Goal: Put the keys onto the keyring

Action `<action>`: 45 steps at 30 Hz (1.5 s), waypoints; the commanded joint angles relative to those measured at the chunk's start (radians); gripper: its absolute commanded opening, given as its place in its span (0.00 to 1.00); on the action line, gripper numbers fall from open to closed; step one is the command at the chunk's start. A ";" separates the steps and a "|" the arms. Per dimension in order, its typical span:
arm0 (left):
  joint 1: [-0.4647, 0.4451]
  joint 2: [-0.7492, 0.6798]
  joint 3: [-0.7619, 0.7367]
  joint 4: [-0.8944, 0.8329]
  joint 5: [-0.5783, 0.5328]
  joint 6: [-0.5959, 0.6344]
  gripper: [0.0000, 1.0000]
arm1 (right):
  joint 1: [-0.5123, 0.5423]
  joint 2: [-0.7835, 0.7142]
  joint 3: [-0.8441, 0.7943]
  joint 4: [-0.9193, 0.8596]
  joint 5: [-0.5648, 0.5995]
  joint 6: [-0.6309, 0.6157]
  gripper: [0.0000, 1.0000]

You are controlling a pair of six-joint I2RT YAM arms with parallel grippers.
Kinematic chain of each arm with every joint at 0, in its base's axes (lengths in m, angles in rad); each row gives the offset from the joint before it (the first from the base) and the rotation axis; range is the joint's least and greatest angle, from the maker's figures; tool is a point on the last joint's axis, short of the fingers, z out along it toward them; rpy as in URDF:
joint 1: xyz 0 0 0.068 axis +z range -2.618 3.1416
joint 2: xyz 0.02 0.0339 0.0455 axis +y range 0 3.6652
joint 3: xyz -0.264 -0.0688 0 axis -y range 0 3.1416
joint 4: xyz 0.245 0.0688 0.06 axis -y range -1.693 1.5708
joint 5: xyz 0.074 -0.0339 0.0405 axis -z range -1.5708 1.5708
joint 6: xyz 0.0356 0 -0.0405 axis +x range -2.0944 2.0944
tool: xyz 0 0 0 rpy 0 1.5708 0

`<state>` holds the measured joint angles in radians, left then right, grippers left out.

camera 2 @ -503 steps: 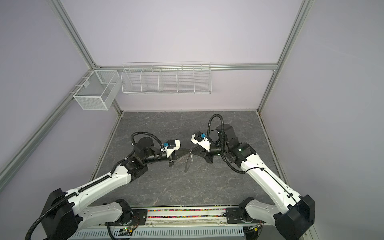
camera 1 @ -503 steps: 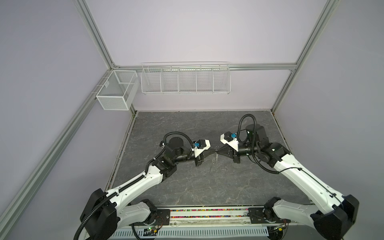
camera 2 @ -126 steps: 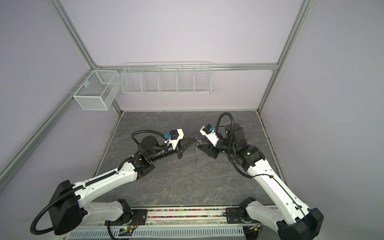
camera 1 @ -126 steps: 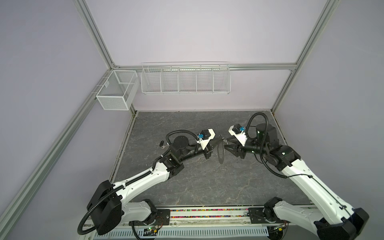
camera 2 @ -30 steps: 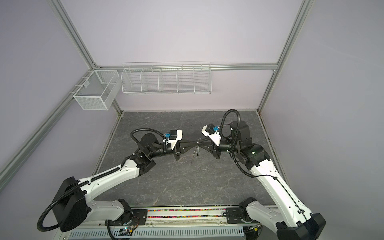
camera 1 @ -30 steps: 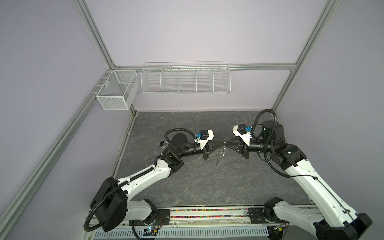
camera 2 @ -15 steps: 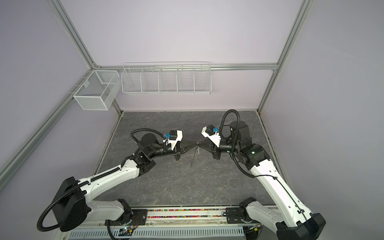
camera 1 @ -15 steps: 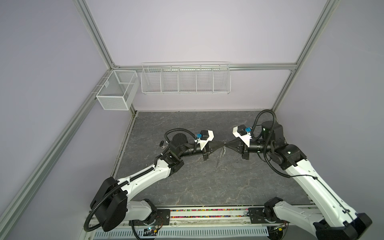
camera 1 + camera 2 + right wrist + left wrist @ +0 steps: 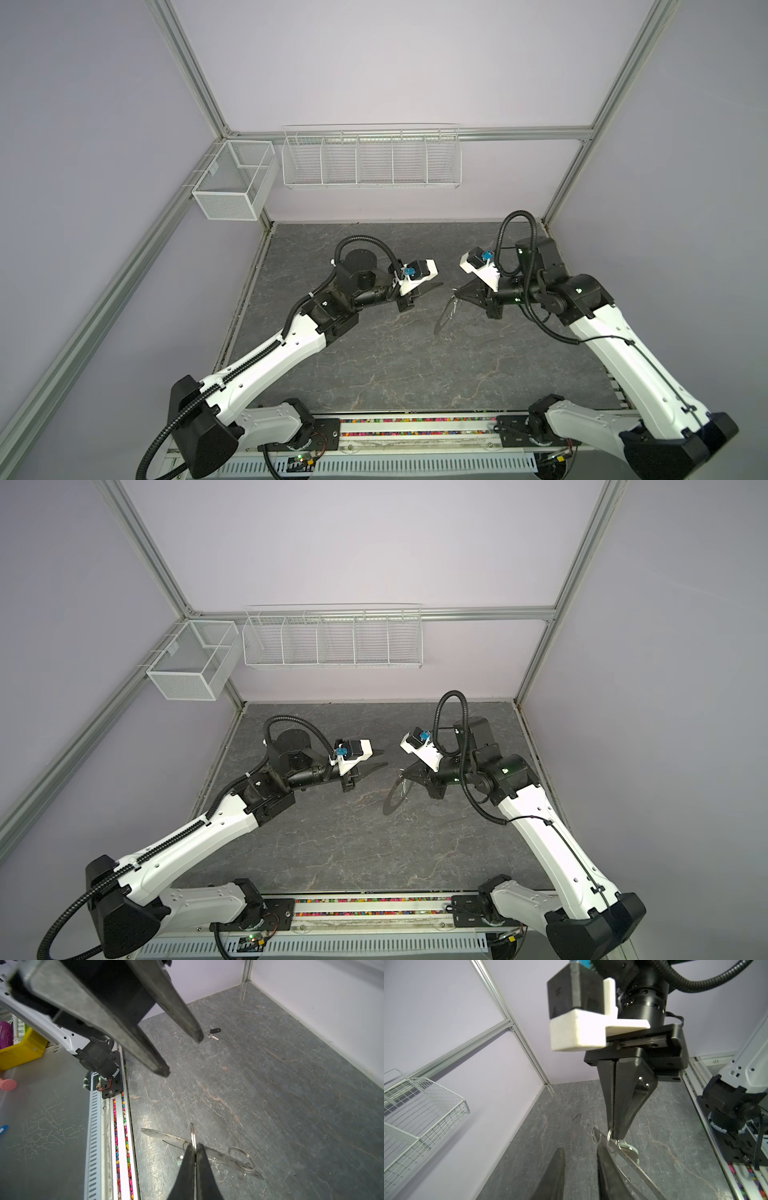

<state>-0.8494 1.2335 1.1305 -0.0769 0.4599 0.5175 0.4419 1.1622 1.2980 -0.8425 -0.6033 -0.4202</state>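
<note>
1. A grey marbled tabletop [image 9: 374, 365] sat between lilac walls.
2. Right of centre in both top views, the right end effector [image 9: 456, 296] was clenched on a wire loop of the keyring [image 9: 166, 1136], the pale-headed key [image 9: 631, 1150] dangling there.
3. The left end effector [image 9: 383, 759] stood released and empty, near it.
4. The black-headed key [image 9: 215, 1031] lay on the tabletop, well apart.
5. A purple packet [image 9: 4, 1034] bore lettering too blurred to read.

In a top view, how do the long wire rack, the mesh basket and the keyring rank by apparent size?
1. long wire rack
2. mesh basket
3. keyring, hanging nearly edge-on, so it shows only as a thin sliver
</note>
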 commanded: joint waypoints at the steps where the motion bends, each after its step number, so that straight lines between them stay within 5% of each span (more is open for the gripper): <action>1: -0.036 0.032 0.058 -0.185 -0.083 0.139 0.27 | 0.001 0.011 0.039 -0.065 0.014 -0.035 0.06; 29: -0.109 0.174 0.173 -0.282 -0.132 0.195 0.20 | 0.033 0.034 0.052 -0.076 0.016 -0.063 0.06; 38: -0.113 0.194 0.186 -0.284 -0.110 0.203 0.05 | 0.051 0.028 0.040 -0.073 0.027 -0.104 0.07; 45: -0.112 0.197 0.174 -0.261 -0.089 0.163 0.00 | 0.053 -0.020 -0.013 0.006 0.126 -0.099 0.23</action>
<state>-0.9569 1.4216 1.2877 -0.3450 0.3416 0.6899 0.4889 1.1839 1.3125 -0.8993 -0.5003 -0.5030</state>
